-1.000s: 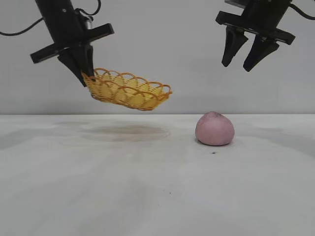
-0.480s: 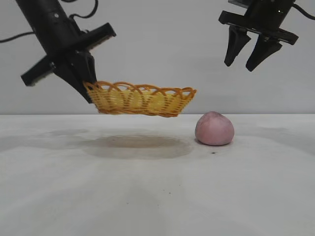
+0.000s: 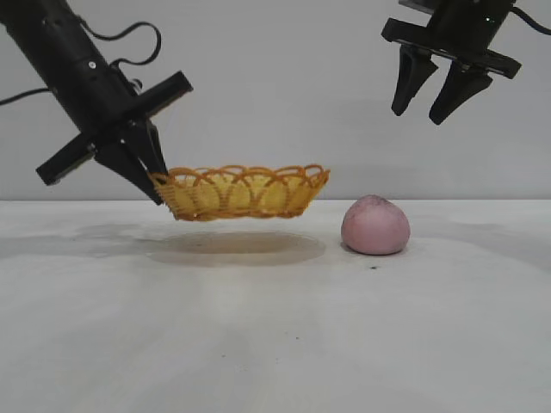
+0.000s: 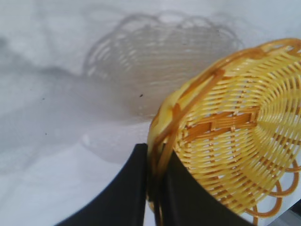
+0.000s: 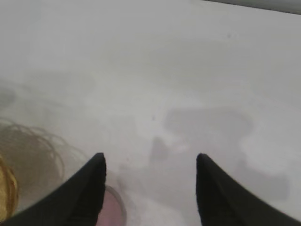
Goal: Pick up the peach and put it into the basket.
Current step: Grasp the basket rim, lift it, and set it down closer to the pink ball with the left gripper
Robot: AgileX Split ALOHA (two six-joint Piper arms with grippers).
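Your left end effector (image 3: 148,176) is clamping the looped rim of the shallow yellow-orange woven wicker basket (image 3: 241,191) at the basket's nine o'clock end, and the basket is hanging nearly level just above the white table (image 3: 275,327), casting a shadow underneath. In the left wrist view the two dark fingers (image 4: 127,193) are pinching the orange rim between them, with the basket (image 4: 235,136) opening toward the camera. The round matte pink peach (image 3: 375,225) is sitting on the table at three o'clock of the basket, near it but not touching. Your right end effector (image 3: 432,103) is hanging high up at about one o'clock of the peach, well apart from it, its fingers spread wide and holding nothing. The right wrist view is catching a sliver of the peach (image 5: 112,212) beside one fingertip (image 5: 91,183).
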